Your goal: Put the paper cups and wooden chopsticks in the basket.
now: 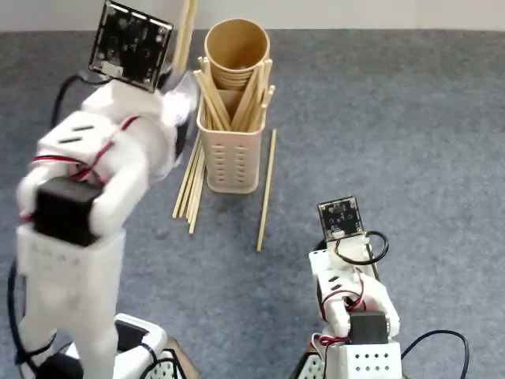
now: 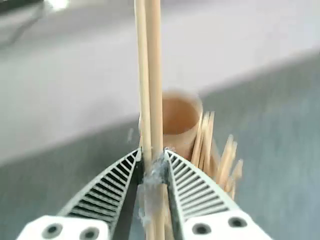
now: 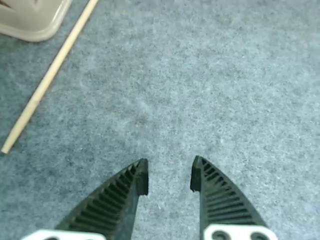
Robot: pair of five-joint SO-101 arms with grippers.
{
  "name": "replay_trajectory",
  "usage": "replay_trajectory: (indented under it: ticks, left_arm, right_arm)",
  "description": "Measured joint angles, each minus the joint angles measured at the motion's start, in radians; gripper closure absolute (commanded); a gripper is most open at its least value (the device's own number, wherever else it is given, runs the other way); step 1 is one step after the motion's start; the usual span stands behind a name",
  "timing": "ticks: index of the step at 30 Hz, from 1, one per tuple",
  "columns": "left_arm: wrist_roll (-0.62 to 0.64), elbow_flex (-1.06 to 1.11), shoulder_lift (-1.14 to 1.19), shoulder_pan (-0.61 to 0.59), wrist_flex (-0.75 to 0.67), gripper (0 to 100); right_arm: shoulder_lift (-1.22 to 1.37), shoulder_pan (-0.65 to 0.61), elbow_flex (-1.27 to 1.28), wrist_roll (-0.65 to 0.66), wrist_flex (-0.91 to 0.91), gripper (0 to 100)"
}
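The left gripper is clamping two chopsticks near the basket at upper centre of the high view; the right gripper is hovering, fingers parted, over the carpet.

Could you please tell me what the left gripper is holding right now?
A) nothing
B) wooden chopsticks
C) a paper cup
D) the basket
B: in the left wrist view the left gripper is clamped on wooden chopsticks that stick out well past its tips.
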Motion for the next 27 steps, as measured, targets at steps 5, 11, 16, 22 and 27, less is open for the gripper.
replay_trajectory:
  ticks: [5, 11, 16, 22, 27]
  left_arm:
    - [0.044, 0.078, 0.081, 0.064, -0.413, 100]
    - [0.14, 0.104, 0.164, 0.075, -0.488, 99]
    - [0.149, 0.195, 0.186, 0.078, -0.528, 92]
    - [0.149, 0.278, 0.187, 0.071, -0.583, 92]
    - [0.149, 0.281, 0.187, 0.069, -0.585, 92]
  right_arm:
    - [0.0, 0.0, 0.0, 0.0, 0.0, 85.0]
    - [0.0, 0.0, 0.0, -0.002, 0.0, 85.0]
    - [0.0, 0.0, 0.0, -0.002, 0.0, 85.0]
    - [0.0, 0.0, 0.0, -0.002, 0.0, 85.0]
    - [0.0, 0.0, 0.0, -0.002, 0.0, 85.0]
